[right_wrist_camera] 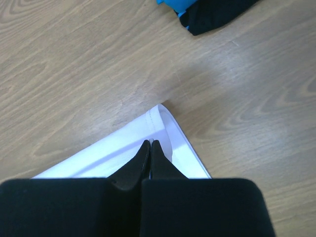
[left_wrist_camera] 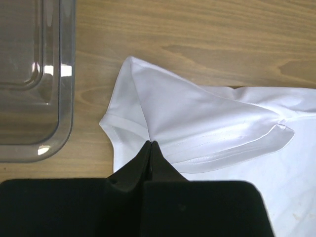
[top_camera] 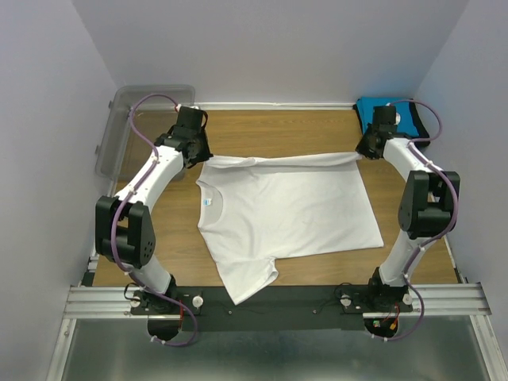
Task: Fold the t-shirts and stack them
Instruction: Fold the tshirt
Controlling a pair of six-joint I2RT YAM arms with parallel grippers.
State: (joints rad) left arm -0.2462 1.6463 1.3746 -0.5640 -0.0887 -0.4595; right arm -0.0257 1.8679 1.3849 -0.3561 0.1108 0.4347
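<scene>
Early: first fold of white t-shirt (top_camera: 286, 210), mid-desk. Pinching sleeve in left gripper (left_wrist_camera: 151, 144), hem corner in right gripper (right_wrist_camera: 150, 143). Already folded: blue t-shirt (top_camera: 371, 107), black t-shirt (right_wrist_camera: 217, 15), far right corner.

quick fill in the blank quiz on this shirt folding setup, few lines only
The t-shirt spread on the table is ___.
The left claw and right claw are both ___ on its far edge.
The clear plastic bin sits beside the ___ arm.
The blue shirt lies at the table's far ___ corner.
Missing words: white, shut, left, right
</scene>
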